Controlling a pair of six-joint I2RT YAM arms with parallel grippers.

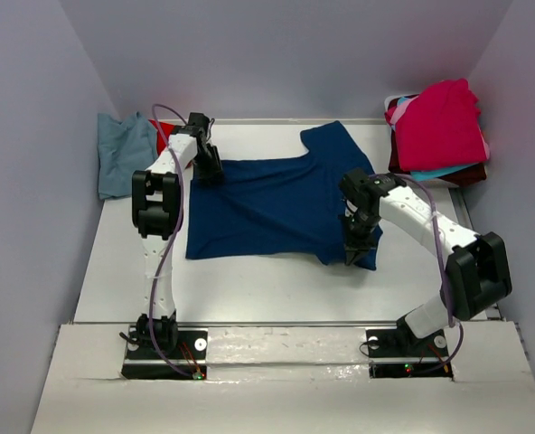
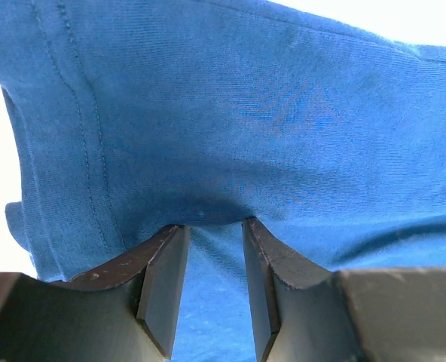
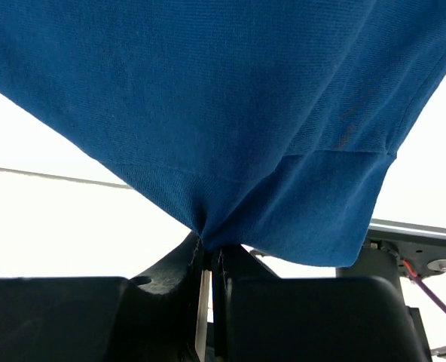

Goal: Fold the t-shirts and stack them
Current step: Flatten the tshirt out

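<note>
The navy t-shirt [image 1: 276, 203] lies spread across the middle of the table, its print not showing. My left gripper [image 1: 211, 172] stands on the shirt's far left corner. In the left wrist view [image 2: 214, 226] its jaws are apart, with the blue cloth [image 2: 245, 113] lying flat between and under the fingertips. My right gripper [image 1: 353, 249] is at the shirt's near right corner. In the right wrist view [image 3: 210, 253] it is shut on a pinch of the hem, and the cloth [image 3: 245, 98] hangs lifted off the table.
A dusty blue-grey tee [image 1: 123, 154] lies at the far left with a red one [image 1: 162, 136] peeking out beside it. A pile at the far right holds a magenta tee [image 1: 444, 122] over turquoise [image 1: 435, 172] and maroon [image 1: 471, 176] ones. Walls close in on three sides.
</note>
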